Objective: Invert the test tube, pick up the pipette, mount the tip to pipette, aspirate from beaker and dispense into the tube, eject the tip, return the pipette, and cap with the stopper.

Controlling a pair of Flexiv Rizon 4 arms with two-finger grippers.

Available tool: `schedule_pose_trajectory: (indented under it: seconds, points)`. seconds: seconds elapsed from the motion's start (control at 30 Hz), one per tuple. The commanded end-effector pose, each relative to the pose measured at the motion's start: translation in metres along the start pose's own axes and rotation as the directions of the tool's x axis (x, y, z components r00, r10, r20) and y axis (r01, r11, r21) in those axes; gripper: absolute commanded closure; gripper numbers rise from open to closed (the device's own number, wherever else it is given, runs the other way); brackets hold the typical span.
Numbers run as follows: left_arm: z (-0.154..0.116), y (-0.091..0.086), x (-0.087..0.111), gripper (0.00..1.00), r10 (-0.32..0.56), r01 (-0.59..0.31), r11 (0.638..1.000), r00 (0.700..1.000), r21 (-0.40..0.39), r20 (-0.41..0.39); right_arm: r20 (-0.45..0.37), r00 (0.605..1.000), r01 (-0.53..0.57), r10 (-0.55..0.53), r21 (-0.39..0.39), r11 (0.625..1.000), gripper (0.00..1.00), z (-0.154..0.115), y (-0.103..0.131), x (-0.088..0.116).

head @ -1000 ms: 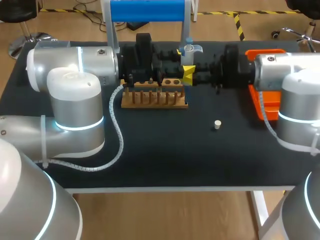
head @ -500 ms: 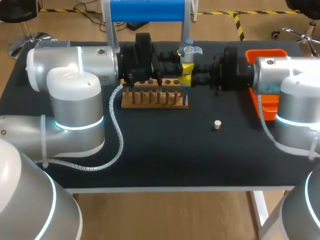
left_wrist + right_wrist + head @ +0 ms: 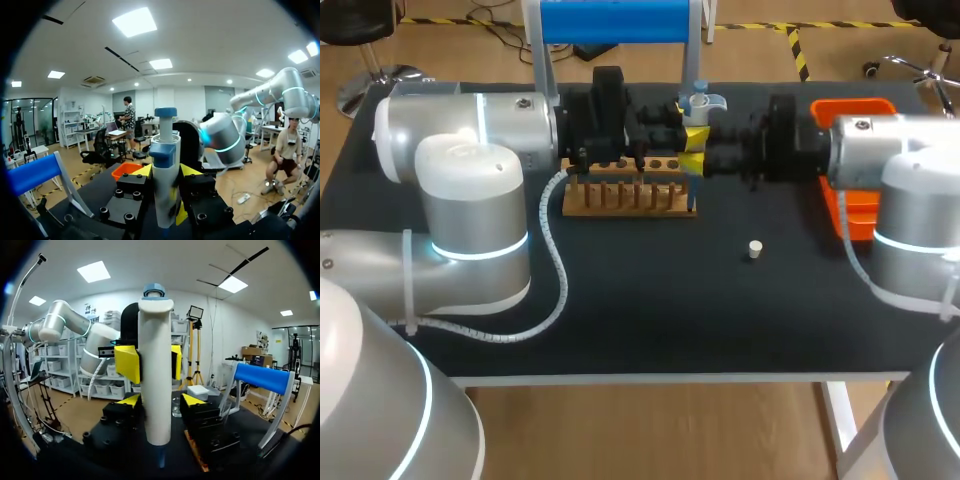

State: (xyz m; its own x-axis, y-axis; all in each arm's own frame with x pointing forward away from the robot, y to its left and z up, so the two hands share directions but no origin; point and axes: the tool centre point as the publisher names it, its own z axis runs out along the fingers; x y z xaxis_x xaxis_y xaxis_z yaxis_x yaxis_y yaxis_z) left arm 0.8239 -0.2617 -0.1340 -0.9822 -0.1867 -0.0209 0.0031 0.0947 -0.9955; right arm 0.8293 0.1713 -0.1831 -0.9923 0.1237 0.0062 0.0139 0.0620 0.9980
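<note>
**Bench** (image 3: 660, 320): black top, carries everything listed below.

**Pipette**: one white plastic pipette with a blue plunger top (image 3: 155, 365). It stands upright between the two arms, at the right-hand end of the rack. Its thin blue lower shaft hangs beside that end. Whether the shaft touches the rack cannot be told.

**Left end effector** (image 3: 165, 170): clamped on the pipette. Its yellow pads (image 3: 127, 364) press the white body from two sides.

**Right end effector** (image 3: 161, 400): fingers parted, flanking the pipette's body lower down than the left one's pads. A gap shows on one side, so it has no grip.

**Vessel**: one clear glass vessel (image 3: 176, 407), seen through that gap, ahead of the right end effector.

**Rack**: one light wooden test-tube rack with a row of round holes (image 3: 630, 195), just in front of both arms.

**Stopper**: one small white stopper (image 3: 754, 249), alone on the bench, well apart from the rack on the right arm's side.

**Tray**: one orange plastic tray (image 3: 852, 210), partly hidden behind the right arm.

**Stand**: one white-framed stand with a blue roller (image 3: 615, 20), at the bench's far edge.
</note>
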Motion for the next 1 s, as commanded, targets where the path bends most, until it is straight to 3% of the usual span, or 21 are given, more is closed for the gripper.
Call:
schedule_pose_trajectory:
  seconds: [0.03, 0.27, 0.5, 0.67, 0.83, 1.0]
  points:
    - [0.0, 0.001, 0.001, 1.0, 0.001, -0.001, 1.0, 1.0, 0.002, 0.002, -0.02, 1.0, 0.001, -0.001, 0.008, 1.0, 0.0, -0.024, 0.005, 0.002]
    - [0.0, 0.001, 0.001, 1.0, 0.001, -0.001, 1.0, 1.0, 0.002, 0.002, -0.04, 0.999, 0.026, -0.024, 0.036, 0.999, 0.0, -0.076, 0.011, -0.009]
    - [0.0, 0.001, 0.001, 1.0, 0.001, -0.001, 1.0, 1.0, 0.002, 0.002, 0.049, 0.997, 0.06, -0.065, 0.099, 0.993, 0.0, -0.113, 0.019, -0.04]
    - [0.0, 0.001, 0.001, 1.0, 0.001, -0.001, 1.0, 1.0, 0.002, 0.002, 0.112, 0.991, 0.049, -0.066, 0.152, 0.987, 0.0, -0.113, 0.027, -0.079]
    - [0.0, 0.001, 0.001, 1.0, 0.001, -0.001, 1.0, 1.0, 0.002, 0.002, 0.138, 0.99, -0.003, -0.018, 0.15, 0.989, 0.0, -0.096, 0.04, -0.121]
    - [0.0, 0.001, 0.001, 1.0, 0.001, -0.001, 1.0, 1.0, 0.002, 0.002, 0.138, 0.99, -0.003, -0.018, 0.15, 0.989, 0.0, -0.096, 0.04, -0.121]
